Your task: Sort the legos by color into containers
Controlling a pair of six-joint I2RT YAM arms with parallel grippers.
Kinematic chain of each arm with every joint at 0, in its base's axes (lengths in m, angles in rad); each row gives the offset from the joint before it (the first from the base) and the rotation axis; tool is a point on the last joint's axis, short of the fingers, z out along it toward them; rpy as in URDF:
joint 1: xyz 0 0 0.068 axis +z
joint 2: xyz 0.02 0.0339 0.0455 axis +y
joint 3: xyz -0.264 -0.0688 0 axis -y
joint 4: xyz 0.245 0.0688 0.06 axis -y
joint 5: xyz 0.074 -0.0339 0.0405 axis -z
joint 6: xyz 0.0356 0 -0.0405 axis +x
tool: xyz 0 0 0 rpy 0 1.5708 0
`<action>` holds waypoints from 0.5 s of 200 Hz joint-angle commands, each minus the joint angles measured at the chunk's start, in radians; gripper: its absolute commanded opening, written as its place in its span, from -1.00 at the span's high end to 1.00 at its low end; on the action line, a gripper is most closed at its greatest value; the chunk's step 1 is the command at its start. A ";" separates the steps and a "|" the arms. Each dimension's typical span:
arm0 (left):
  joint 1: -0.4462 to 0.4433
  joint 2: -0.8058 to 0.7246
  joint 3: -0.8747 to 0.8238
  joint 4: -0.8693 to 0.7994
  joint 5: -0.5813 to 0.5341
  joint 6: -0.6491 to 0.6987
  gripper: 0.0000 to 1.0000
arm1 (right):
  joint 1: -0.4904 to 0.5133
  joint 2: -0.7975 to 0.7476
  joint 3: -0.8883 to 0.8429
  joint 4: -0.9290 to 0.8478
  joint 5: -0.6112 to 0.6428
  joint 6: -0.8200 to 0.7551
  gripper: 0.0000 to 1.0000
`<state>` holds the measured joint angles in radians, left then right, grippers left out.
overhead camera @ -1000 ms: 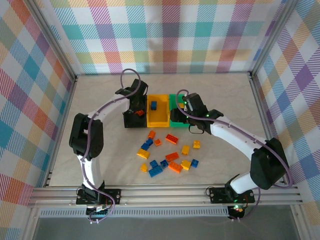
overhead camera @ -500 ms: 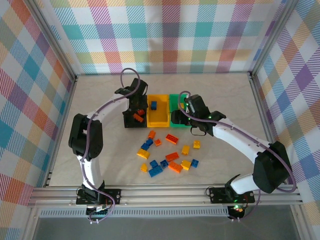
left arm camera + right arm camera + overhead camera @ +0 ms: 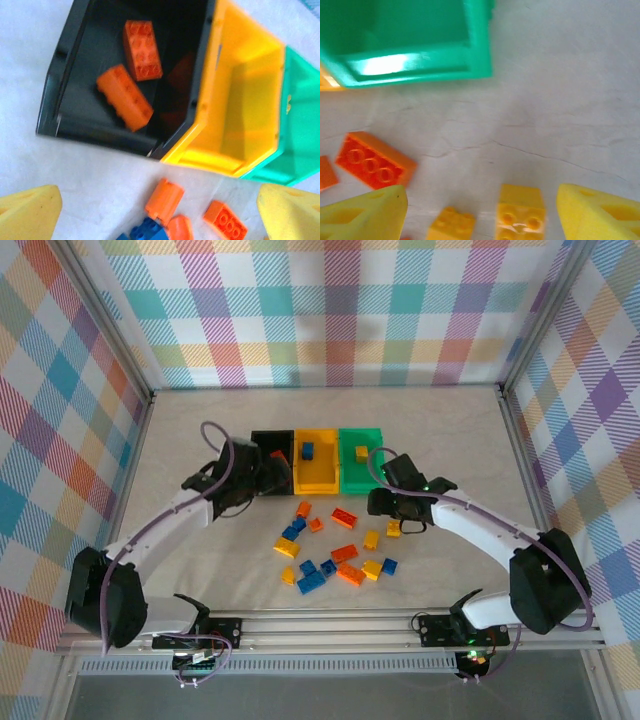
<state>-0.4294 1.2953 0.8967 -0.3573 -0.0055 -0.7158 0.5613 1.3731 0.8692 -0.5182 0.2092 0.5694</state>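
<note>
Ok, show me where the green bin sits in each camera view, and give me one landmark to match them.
Top external: the green bin is the rightmost of the three bins in a row, mid-table.
Left wrist: at the right edge, partly cut off.
Right wrist: upper left, its near corner showing.
Shared landmark: the yellow bin against its side; in the right wrist view, seemingly the yellow sliver at the left edge.

Top view on my screen: bright, even, diffuse light from above, sharp across frame. I see only faint soft shadows beside arms on table (image 3: pixel 455 440).

Left wrist feed: soft, slightly smeared. Black bin (image 3: pixel 62 112) interior dark, far corner detail lost. Yellow bin (image 3: pixel 250 85) heavily saturated. Left gripper (image 3: pixel 159 200) pads (image 3: pixel 25 212) out of focus.

Right wrist feed: blurrier overall. White glare patch on green bin (image 3: pixel 479 45) inner wall. Right gripper (image 3: pixel 480 200) pads (image 3: pixel 360 215) fuzzy.
</note>
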 commanded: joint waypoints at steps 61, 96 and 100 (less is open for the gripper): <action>0.007 -0.126 -0.141 0.090 0.060 -0.039 -0.98 | -0.012 0.121 -0.054 0.011 -0.058 0.044 -0.20; 0.006 -0.130 -0.153 0.099 0.059 -0.035 -0.99 | -0.012 0.126 -0.077 0.020 -0.060 0.057 0.06; 0.006 -0.129 -0.153 0.100 0.059 -0.034 -0.99 | -0.012 0.126 -0.076 0.021 -0.064 0.057 0.10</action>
<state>-0.4294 1.1824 0.7593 -0.2775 0.0444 -0.7517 0.5453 1.4971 0.8150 -0.5079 0.1669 0.6086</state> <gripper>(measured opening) 0.994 0.490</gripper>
